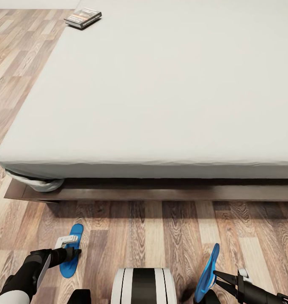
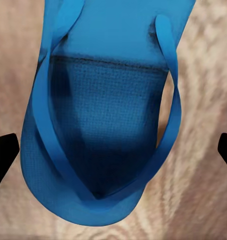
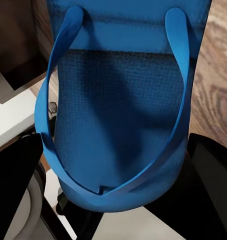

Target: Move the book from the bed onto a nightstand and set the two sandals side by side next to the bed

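Left gripper (image 1: 74, 252) spread over floor sandal (image 1: 72, 253) — right gripper (image 1: 218, 276) grips tilted sandal (image 1: 207, 274); bed (image 1: 160, 105) ahead.

The lettering on the book (image 1: 83, 17) is too small to read.

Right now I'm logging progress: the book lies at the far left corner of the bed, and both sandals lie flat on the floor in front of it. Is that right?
Not quite. The book does lie at the bed's far left corner, and the left sandal lies flat on the floor. But the head view shows the right sandal tilted up on edge at the right gripper, not flat.
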### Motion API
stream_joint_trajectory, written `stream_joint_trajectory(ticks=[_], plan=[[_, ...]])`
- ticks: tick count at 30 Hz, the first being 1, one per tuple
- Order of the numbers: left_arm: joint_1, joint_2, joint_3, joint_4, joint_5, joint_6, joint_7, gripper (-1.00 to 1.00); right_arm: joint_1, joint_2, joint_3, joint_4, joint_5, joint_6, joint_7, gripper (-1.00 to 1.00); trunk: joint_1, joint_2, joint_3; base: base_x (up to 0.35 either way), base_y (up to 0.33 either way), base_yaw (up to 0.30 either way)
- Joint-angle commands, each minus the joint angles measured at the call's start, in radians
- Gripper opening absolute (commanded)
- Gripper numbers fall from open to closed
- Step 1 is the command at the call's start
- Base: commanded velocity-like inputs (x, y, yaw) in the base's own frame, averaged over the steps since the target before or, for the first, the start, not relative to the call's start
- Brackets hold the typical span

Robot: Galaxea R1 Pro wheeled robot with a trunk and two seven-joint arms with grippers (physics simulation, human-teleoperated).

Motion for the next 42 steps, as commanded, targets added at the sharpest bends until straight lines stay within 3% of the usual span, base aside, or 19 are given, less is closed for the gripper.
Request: stream_joint_trajectory(ticks=[1,13,42], plan=[[0.0,-0.001,0.005,-0.001,-0.011,0.003,-0.009,1.0,0.0,0.0,0.0,0.0,-0.003,0.009,0.001,-1.0,0.0,0.0,-0.001,0.0,0.0,0.0],[0.0,-0.001,0.005,-0.001,-0.011,0.003,-0.009,1.0,0.0,0.0,0.0,0.0,-0.003,0.009,0.001,-1.0,0.0,0.0,-0.001,0.0,0.0,0.0],[0.0,0.001,0.005,-0.002,-0.011,0.006,-0.014,1.0,0.0,0.0,0.0,0.0,-0.003,0.009,0.001,-1.0,-0.013,0.007,0.112,0.0,0.0,0.0]])
